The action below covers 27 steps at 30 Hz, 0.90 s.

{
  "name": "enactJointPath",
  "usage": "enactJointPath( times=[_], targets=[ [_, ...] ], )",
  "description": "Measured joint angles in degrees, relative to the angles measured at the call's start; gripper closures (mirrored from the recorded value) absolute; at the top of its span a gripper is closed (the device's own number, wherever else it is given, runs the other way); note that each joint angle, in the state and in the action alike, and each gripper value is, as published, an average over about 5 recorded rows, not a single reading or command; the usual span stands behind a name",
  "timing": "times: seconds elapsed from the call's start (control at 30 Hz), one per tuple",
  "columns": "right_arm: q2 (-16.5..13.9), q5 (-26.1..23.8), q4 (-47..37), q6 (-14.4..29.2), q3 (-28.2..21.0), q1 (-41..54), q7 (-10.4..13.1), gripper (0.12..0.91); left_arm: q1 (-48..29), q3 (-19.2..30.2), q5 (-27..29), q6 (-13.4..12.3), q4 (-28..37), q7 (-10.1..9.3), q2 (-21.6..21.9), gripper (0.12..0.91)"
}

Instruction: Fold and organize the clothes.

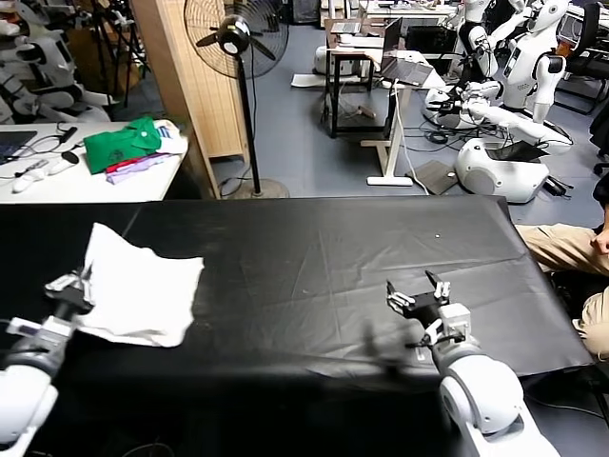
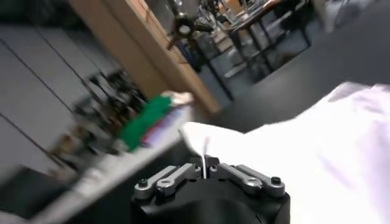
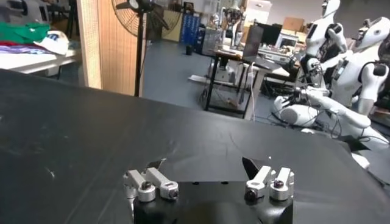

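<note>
The clothes, a white T-shirt (image 1: 138, 283), lie folded and rumpled on the left part of the black table (image 1: 324, 257). My left gripper (image 1: 80, 283) is at the shirt's left edge, shut on a thin fold of the white fabric (image 2: 203, 159) that stands up between its jaws. The rest of the shirt (image 2: 317, 146) spreads out beyond the gripper. My right gripper (image 1: 419, 289) hovers over bare black tabletop at the right front, open, with nothing between its fingers (image 3: 204, 170). No lettering or logo shows on the shirt.
A white side table (image 1: 86, 176) at the back left carries a green garment (image 1: 122, 145) and a purple cloth (image 1: 143, 168). A standing fan (image 1: 238, 38) and a wooden panel (image 1: 186, 67) are behind the table. A seated person's legs (image 1: 571, 252) are at the right edge.
</note>
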Motion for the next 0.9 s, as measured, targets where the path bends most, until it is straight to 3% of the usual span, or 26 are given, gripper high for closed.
enactJointPath(
  times=[0.13, 0.27, 0.43, 0.53, 0.63, 0.77, 0.9],
  targets=[
    [0.63, -1.1, -0.51, 0.3, -0.8, -0.23, -0.15, 0.227, -0.42, 2.21, -6.44, 2.31, -4.72, -0.8, -1.29, 0.883],
    [0.6, -2.62, -0.32, 0.67, -1.36, -1.1, -0.24, 0.227, -2.85, 10.09, -13.81, 3.28, -7.61, -1.19, -6.44, 0.883],
    [-0.26, -2.56, 1.13, 2.45, -1.43, -2.71, -1.26, 0.227, -6.98, 22.93, -13.58, 2.65, -6.73, -0.82, -14.47, 0.883],
    [-0.96, -1.8, 1.63, 3.22, -1.54, -3.22, -2.01, 0.227, -9.31, 29.06, -12.38, 1.0, -4.78, 0.68, -18.77, 0.856],
    [-1.51, -0.83, 1.8, 3.13, -2.01, -3.11, -2.65, 0.227, -11.5, 33.63, -10.87, -2.35, -2.72, 3.41, -22.22, 0.734],
    [-1.93, 2.67, 2.06, 1.92, -2.79, -2.49, -2.8, 0.227, -13.71, 37.28, -7.05, -7.64, -0.45, 7.21, -24.93, 0.516],
    [-2.09, 7.65, 0.98, 0.35, -4.54, -1.08, -1.43, 0.227, -14.41, 38.24, -6.32, -11.28, 0.05, 9.12, -25.33, 0.307]
  ],
)
